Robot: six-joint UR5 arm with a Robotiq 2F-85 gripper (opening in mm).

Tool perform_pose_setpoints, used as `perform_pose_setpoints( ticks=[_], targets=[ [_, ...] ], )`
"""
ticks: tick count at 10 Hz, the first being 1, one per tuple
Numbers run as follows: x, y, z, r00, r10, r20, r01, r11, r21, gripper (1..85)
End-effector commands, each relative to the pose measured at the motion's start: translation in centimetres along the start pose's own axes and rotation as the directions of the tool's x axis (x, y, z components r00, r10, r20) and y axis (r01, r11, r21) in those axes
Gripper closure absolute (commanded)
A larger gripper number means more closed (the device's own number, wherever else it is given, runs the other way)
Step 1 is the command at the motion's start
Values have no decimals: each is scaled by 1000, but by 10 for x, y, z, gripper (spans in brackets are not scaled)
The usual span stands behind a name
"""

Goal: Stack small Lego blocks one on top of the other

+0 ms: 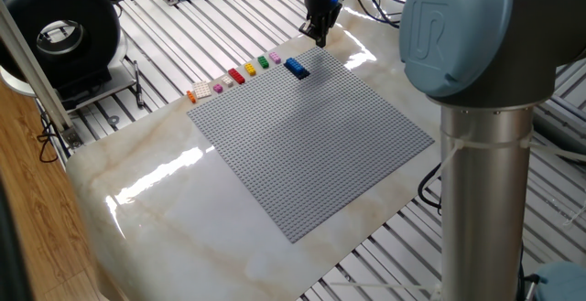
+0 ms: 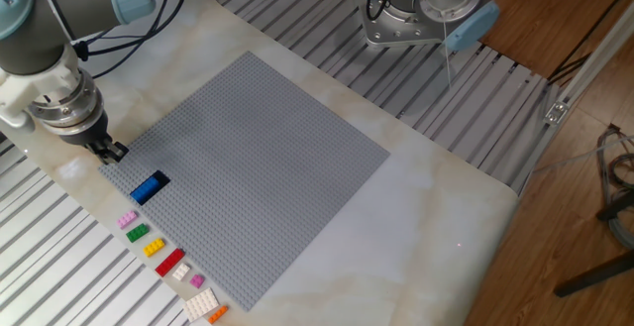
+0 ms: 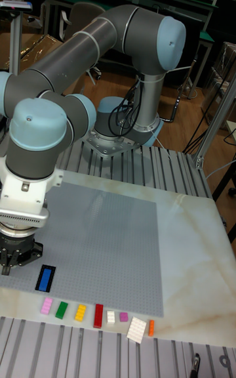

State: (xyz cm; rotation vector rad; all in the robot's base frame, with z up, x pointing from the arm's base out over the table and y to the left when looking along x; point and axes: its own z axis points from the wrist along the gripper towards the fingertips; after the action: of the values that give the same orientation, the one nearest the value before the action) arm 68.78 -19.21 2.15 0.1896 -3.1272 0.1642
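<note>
- Because the bricks sit in a row along the baseplate's [image 1: 311, 141] edge, each is easy to reach; the blue brick [image 1: 296, 67] lies on the plate, just beside the gripper [image 1: 320, 38].
- Seen from the other side, the gripper [image 2: 112, 151] hangs at the plate's corner near the blue brick [image 2: 149, 187]; its fingers look close together, but whether there is anything between them I cannot tell.
- From the tall camera, pink [image 3: 46, 306], green [image 3: 61, 310], yellow [image 3: 80, 312] and red [image 3: 99, 315] bricks lie unstacked.

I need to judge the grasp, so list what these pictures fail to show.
- Tool jaw state: too small in both fixed views, foreshortened from above in the tall view.
- Whether the tool holds a brick: fingertips too small.
- Orange brick: half hidden behind the white plate, the other fixed view.
</note>
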Motion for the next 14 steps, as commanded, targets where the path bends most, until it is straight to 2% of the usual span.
perform_pose_setpoints(
  ticks=[1,5,13,14],
  targets=[
    [-2,0,-2,1000,8,3,-8,1000,-1,847],
    [-2,-3,-4,1000,2,-5,-2,1000,13,847],
    [-2,-2,-3,1000,7,-6,-7,1000,9,847],
    [-2,8,-3,1000,25,-5,-25,999,-28,847]
  ],
)
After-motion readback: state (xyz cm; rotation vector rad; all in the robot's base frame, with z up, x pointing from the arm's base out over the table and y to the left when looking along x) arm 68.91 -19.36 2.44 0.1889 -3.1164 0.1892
